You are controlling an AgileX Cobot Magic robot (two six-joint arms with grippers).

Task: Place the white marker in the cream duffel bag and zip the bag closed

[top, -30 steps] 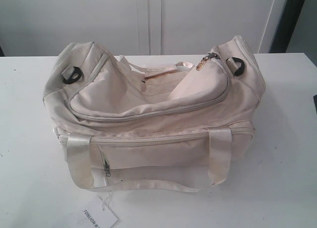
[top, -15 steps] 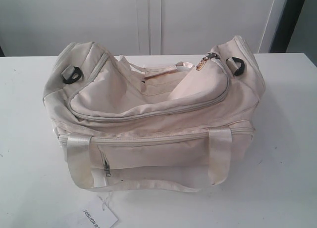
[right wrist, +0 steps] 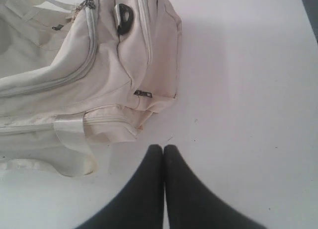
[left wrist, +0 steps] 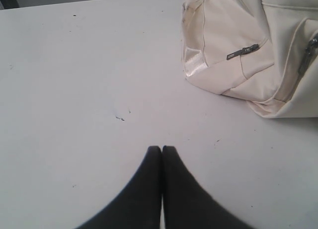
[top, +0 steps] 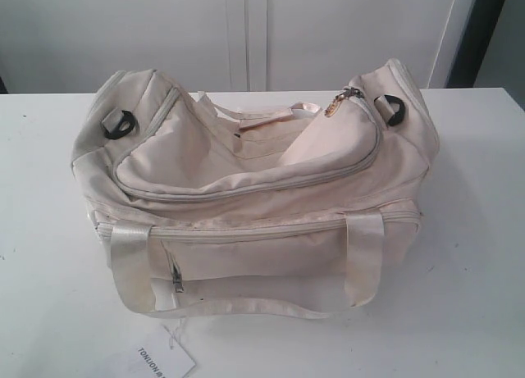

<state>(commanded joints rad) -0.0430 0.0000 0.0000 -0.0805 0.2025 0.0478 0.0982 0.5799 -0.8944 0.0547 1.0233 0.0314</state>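
Observation:
The cream duffel bag [top: 254, 189] lies across the white table, its curved top zipper closed and the gold ring pull [top: 334, 107] at the right end. The white marker shows in no view. Neither arm appears in the exterior view. In the left wrist view my left gripper [left wrist: 162, 148] is shut and empty above bare table, apart from the bag's end [left wrist: 238, 50]. My right gripper [right wrist: 163, 147] is likewise shut on nothing, close to the bag's other end [right wrist: 99, 65] near a strap handle [right wrist: 74, 139].
A white paper tag [top: 164, 362] with printed text lies at the table's front edge below the bag. Black D-rings [top: 119, 124] sit on both bag ends. White cabinet doors [top: 246, 34] stand behind the table [top: 476, 271].

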